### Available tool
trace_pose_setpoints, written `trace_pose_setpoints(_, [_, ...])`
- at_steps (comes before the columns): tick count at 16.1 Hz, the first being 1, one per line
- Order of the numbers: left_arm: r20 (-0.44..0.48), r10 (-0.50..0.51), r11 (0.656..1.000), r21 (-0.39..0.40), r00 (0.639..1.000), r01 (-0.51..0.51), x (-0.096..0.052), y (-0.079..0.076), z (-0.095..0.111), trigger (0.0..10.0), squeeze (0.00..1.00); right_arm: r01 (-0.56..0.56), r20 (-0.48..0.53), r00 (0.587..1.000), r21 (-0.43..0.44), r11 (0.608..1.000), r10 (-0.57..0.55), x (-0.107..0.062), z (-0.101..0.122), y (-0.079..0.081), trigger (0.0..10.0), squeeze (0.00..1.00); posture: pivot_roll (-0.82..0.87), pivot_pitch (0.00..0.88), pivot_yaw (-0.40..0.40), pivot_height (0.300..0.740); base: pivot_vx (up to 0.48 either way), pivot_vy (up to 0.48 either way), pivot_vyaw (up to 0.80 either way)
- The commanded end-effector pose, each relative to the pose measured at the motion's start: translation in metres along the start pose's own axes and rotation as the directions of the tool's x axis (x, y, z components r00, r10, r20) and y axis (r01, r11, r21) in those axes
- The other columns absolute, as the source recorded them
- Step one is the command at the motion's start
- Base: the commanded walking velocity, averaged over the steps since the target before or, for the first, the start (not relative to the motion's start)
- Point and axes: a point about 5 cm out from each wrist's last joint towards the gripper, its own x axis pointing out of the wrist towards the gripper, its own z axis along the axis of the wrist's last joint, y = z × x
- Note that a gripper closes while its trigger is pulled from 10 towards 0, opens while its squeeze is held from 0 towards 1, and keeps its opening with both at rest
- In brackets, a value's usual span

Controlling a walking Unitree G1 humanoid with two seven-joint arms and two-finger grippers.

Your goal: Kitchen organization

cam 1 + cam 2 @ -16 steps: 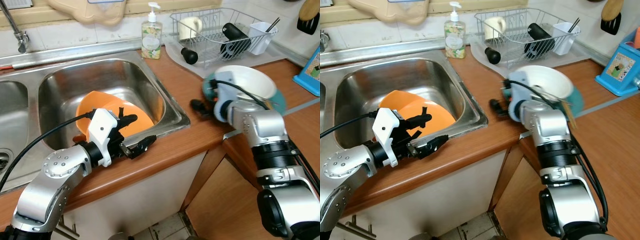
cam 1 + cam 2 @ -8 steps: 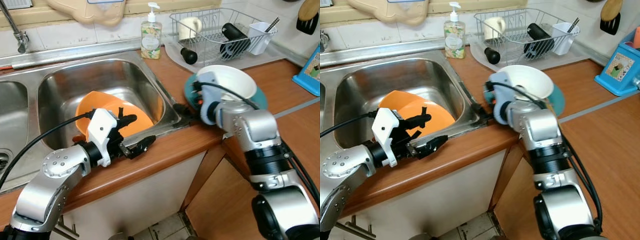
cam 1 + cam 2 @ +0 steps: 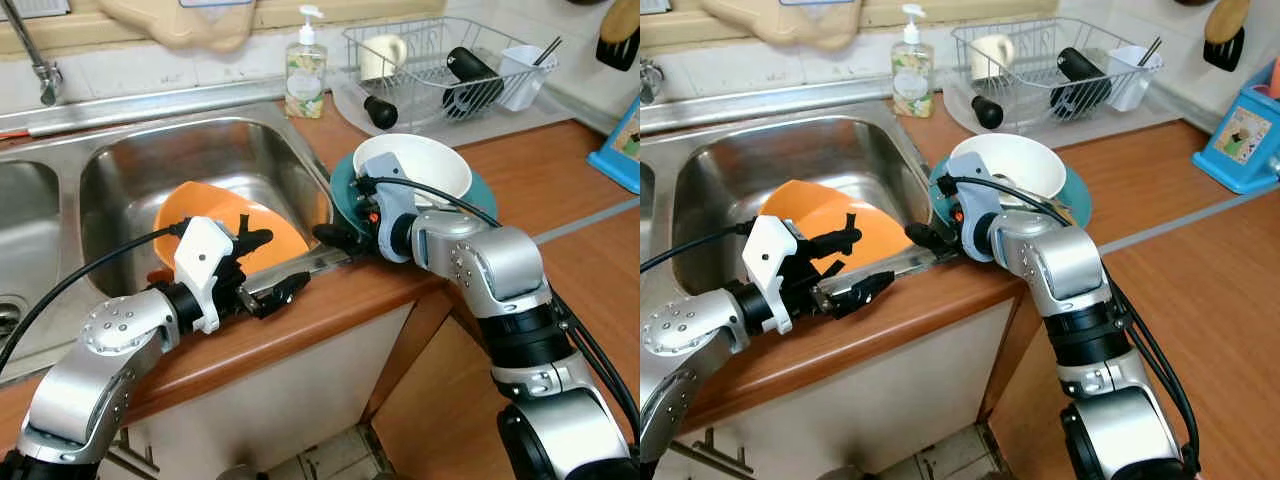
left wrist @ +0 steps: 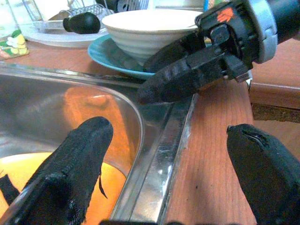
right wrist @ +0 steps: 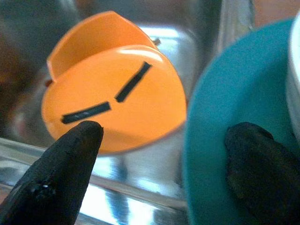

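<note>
Nearest, the left tool (image 3: 268,268) is being held spread and empty over the front rim of the stainless steel sink (image 3: 130,150), one finger over the basin and the other over the brown wooden worktop (image 3: 560,170), probably waiting its turn. Just beyond it, the round orange plastic bowl (image 3: 262,232) is lying tilted inside the basin. To the right, the right tool (image 3: 335,237) is being carried with fingers parted around the rim of the teal round plate (image 3: 1076,203), on which the white ceramic bowl (image 3: 412,168) is riding (a grip that would keep the stack level). Compared with a second ago, plate and bowl are being brought much closer to the sink edge. Farther back, a wire dish rack (image 3: 440,60) and a soap bottle (image 3: 304,68) are being left alone.
</note>
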Motion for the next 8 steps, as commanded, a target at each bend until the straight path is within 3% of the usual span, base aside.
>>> trace_pose_setpoints(1, [0.014,0.001,1.000,0.028,1.000,-0.001,-0.001,0.002,0.008,10.0,0.00,-0.052,0.038,0.998,0.003,0.999,0.052,-0.004,0.007,0.006,10.0,0.00,-0.10,0.000,0.007,0.740,0.000,0.000,0.00])
trace_pose_setpoints(4, [0.015,0.001,1.000,0.031,1.000,-0.001,0.001,0.004,0.008,10.0,0.00,-0.107,0.104,0.989,-0.005,0.994,0.107,-0.012,0.020,0.013,10.0,0.00,-0.11,0.000,0.014,0.740,0.000,0.000,0.00])
trace_pose_setpoints(8, [0.025,0.003,1.000,0.024,1.000,-0.003,0.004,0.004,0.008,10.0,0.00,-0.122,0.233,0.962,-0.087,0.989,0.140,-0.030,0.040,0.019,10.0,0.00,-0.12,0.000,0.023,0.740,0.000,0.000,0.00])
